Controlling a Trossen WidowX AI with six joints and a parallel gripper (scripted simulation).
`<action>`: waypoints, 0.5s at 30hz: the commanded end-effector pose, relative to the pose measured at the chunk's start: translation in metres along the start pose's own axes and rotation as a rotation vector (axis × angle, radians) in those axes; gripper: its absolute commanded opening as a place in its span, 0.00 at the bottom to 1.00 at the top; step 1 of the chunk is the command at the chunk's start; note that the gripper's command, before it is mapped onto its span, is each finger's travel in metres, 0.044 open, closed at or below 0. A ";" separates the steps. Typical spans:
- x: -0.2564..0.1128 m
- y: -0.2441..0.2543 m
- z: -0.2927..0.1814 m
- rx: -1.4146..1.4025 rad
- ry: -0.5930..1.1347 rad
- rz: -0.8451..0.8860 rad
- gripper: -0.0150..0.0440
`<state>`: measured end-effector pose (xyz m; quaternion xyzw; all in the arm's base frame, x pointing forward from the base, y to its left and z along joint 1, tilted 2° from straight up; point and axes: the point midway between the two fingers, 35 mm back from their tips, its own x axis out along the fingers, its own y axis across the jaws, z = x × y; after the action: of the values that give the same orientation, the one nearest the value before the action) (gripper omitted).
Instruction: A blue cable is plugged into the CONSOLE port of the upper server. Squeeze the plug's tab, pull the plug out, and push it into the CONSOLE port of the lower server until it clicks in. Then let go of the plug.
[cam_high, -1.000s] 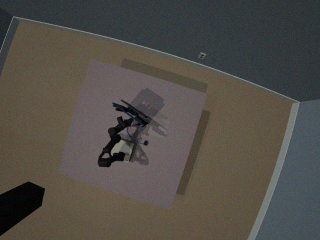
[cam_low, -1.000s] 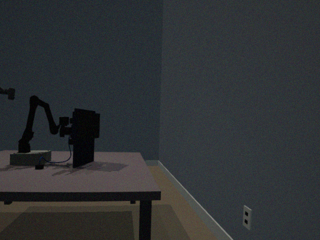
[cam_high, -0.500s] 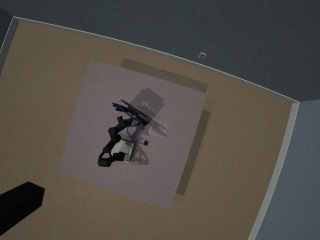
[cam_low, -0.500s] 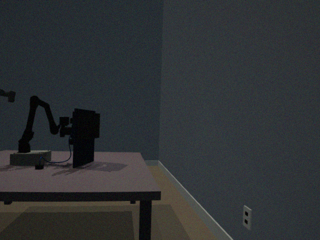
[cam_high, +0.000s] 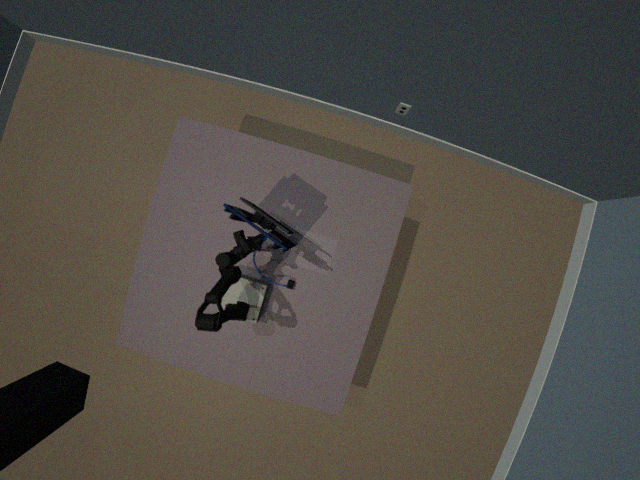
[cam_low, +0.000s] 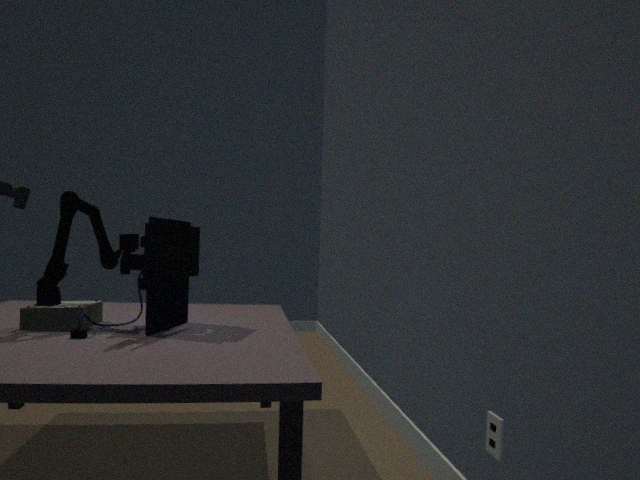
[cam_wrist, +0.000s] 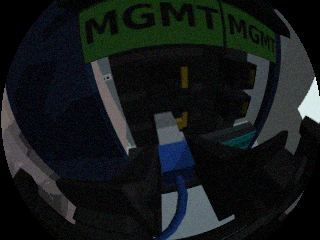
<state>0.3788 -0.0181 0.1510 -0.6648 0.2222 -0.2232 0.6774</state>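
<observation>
The blue plug (cam_wrist: 176, 156) is between the fingertips of my gripper (cam_high: 262, 239) (cam_low: 144, 260), which is shut on it. Its pale front end points at the dark port block (cam_wrist: 145, 85) and overlaps the edge of a lower port in the wrist view. All of that pale front shows; its exact gap to the port cannot be told. The blue cable (cam_wrist: 181, 197) (cam_low: 118, 324) hangs from the plug. Green MGMT labels (cam_wrist: 152, 22) stand above the ports. A teal label (cam_wrist: 240, 140) shows low at the right, its text unreadable. The upright rack (cam_low: 168, 299) is seen edge-on from above.
The rack stands on the pinkish table (cam_high: 330, 335) (cam_low: 232, 366). The cable's far end meets a small black block (cam_high: 291, 283) (cam_low: 78, 333) beside the arm's pale base (cam_low: 59, 317). Dark blue panelling (cam_wrist: 40, 100) fills the wrist view's left side.
</observation>
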 end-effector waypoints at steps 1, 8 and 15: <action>0.001 -0.002 0.002 0.003 -0.003 -0.006 0.25; 0.002 -0.002 0.002 0.003 -0.003 -0.007 0.25; 0.003 -0.002 0.002 0.003 -0.003 -0.007 0.25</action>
<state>0.3808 -0.0187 0.1510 -0.6648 0.2219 -0.2237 0.6774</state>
